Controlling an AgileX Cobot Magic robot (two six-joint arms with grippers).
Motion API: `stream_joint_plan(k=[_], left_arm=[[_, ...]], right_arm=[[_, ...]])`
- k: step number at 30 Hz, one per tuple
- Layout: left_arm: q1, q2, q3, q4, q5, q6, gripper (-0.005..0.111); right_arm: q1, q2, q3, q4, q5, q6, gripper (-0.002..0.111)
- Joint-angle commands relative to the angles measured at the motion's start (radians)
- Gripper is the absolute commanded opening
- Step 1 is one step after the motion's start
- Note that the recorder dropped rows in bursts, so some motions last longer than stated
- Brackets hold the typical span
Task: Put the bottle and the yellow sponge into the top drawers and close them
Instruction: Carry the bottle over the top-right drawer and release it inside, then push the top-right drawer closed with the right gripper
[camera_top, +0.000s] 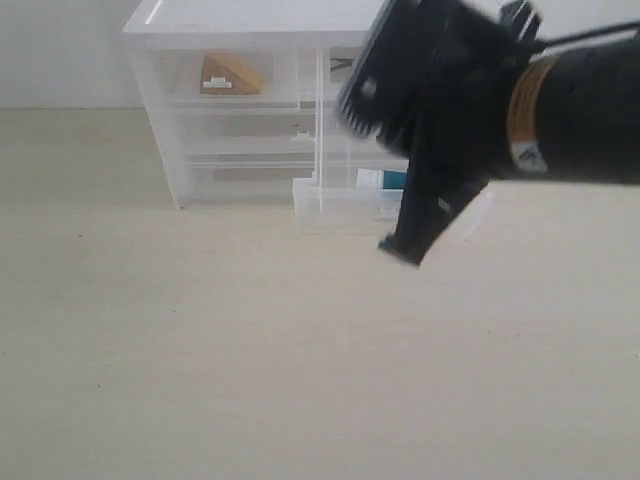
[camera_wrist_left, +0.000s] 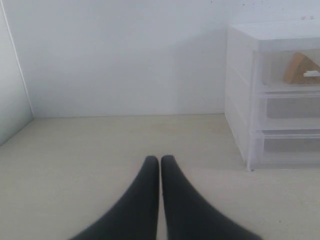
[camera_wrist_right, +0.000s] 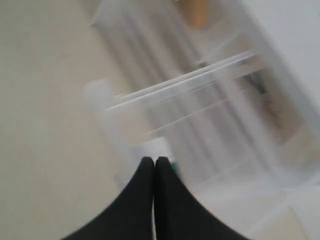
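Nearest the exterior camera, the right gripper (camera_top: 405, 248) hangs over the pale table (camera_top: 250, 350) at the end of its black arm, tips pointing down. In the right wrist view its two fingers (camera_wrist_right: 145, 175) are pressed together with nothing between them. That view is smeared, but it shows a white and teal shape just beyond the fingertips.

Just behind the gripper, the right bottom drawer (camera_top: 335, 208) stands pulled out toward the camera. The bottle (camera_top: 382, 180) lies inside it, teal label showing. The gripper partly covers the bottle, and it is not clear that they touch.

The left gripper (camera_wrist_left: 160, 161) is raised over bare table, well apart from the drawer unit (camera_top: 250, 20). Its fingers meet along their inner edges and hold nothing.

Farthest back, the left top drawer (camera_top: 175, 80) sits pushed in flush with the unit's front. The yellow sponge (camera_top: 232, 74) rests inside, seen through the translucent wall, well away from both grippers.
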Motion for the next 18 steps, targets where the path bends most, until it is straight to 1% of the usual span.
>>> stream_joint_plan(k=[1,3,5,11,18], left_arm=[[0.003,-0.003,-0.001,-0.002,0.000,-0.001,0.004],[0.003,-0.003,-0.001,-0.002,0.000,-0.001,0.004],[0.003,-0.003,-0.001,-0.002,0.000,-0.001,0.004],[0.003,-0.003,-0.001,-0.002,-0.002,-0.001,0.004],[0.003,-0.003,-0.001,-0.002,-0.002,-0.001,0.004]], right_arm=[[0.076,0.096,0.019,0.123,0.109,-0.187,0.000],[0.077,0.144,-0.001,0.118,0.125,-0.185,0.000],[0.069,0.184,-0.018,0.072,0.151,-0.149,0.000],[0.065,0.225,-0.041,-0.166,0.158,0.133,0.000],[0.065,0.221,-0.063,-0.251,0.242,0.222,0.000]])
